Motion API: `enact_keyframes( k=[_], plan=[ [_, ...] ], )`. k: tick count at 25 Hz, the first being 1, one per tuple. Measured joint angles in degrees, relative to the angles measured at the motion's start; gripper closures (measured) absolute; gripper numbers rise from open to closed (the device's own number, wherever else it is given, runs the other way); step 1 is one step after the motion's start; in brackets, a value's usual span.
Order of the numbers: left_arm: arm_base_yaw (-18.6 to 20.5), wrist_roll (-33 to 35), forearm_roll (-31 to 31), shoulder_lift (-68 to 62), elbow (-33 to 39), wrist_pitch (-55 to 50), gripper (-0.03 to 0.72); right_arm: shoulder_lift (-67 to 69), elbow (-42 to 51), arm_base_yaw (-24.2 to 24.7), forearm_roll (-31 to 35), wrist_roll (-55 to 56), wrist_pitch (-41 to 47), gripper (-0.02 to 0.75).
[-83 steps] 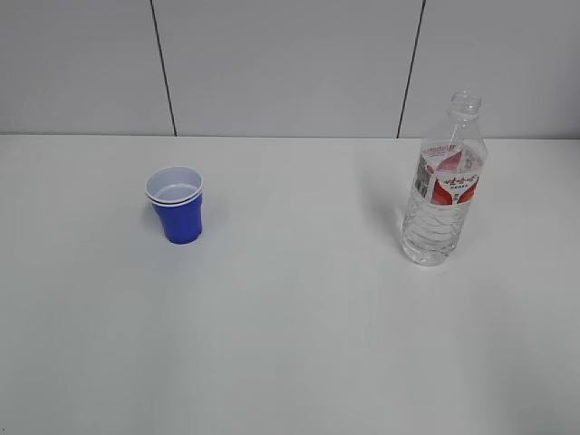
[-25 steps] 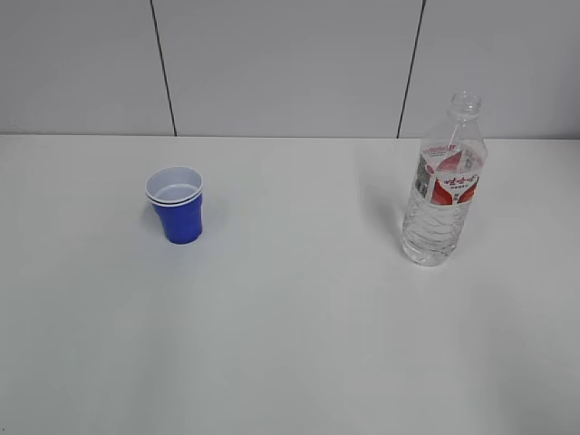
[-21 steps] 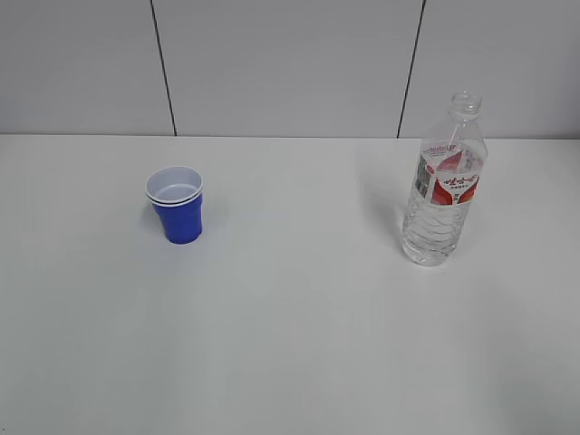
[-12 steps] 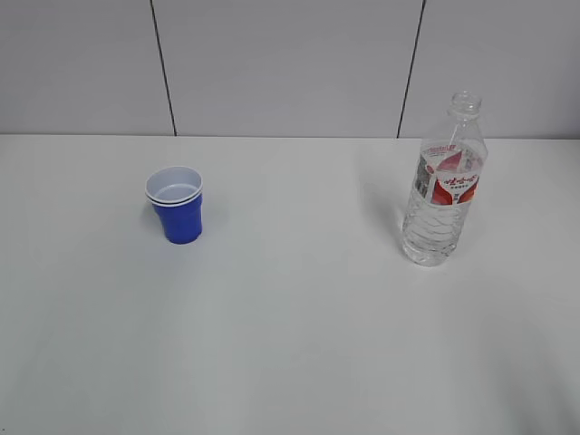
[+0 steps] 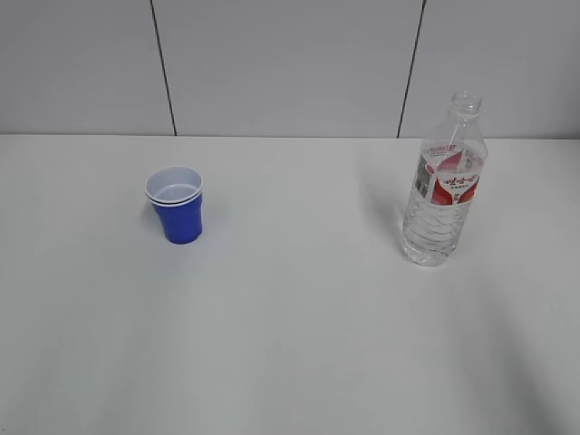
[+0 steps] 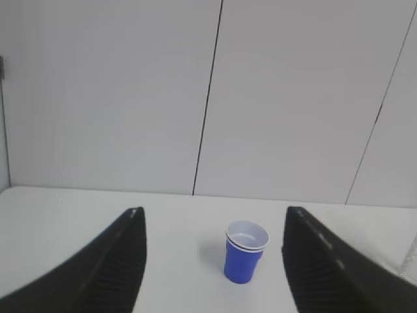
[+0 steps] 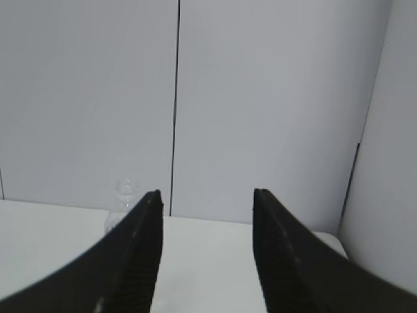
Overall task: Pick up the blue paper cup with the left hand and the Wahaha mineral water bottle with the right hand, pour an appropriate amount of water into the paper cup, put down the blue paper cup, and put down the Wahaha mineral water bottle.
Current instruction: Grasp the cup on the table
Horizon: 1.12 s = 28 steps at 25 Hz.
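Jaws apart, empty; Wahaha mineral water bottle (image 5: 443, 186) upright

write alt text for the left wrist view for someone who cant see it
A small blue paper cup with a doubled white rim stands upright on a white table, framed between the two spread black fingers of the open left gripper. Behind it rises a pale panelled wall.

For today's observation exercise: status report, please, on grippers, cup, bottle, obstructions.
Left gripper open, empty. Right gripper open, empty. Blue paper cup and Wahaha bottle upright, untouched. Nothing in the way.
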<state>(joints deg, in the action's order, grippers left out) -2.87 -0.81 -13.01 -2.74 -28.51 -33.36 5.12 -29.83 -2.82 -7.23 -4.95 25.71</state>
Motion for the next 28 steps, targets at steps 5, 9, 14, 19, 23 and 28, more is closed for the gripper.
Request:
enact_keyframes(
  k=[5, 9, 14, 19, 23, 28],
  plan=[
    [0.0, 0.14, -0.79, -4.4, 4.55, 7.6, 0.195, 9.68, 0.0, 0.0, -0.11, 0.0, -8.81, 0.389],
    [0.0, 4.63, -1.13, -8.19, 7.17, 14.1, 0.195, 16.14, 0.0, 0.0, -0.29, 0.0, -13.98, 0.388],
    [0.0, 6.75, 1.35, -13.87, 8.23, 22.14, 0.199, 20.93, 0.0, 0.0, -2.01, 0.0, -17.8, 0.388],
    [-1.71, 7.02, 11.51, -18.52, 8.23, 29.33, 0.204, 23.64, 0.0, 0.0, -3.28, 0.0, -18.19, 0.388],
    [-8.54, 7.15, 17.97, -23.11, 8.23, 33.36, 0.209, 25.46, 0.0, 0.0, -4.14, 0.0, -20.44, 0.388],
    [-17.34, 7.19, 16.59, -32.78, 8.23, 42.11, 0.21, 28.07, 0.0, 0.0, -4.61, 0.0, -22.38, 0.388]
  ],
)
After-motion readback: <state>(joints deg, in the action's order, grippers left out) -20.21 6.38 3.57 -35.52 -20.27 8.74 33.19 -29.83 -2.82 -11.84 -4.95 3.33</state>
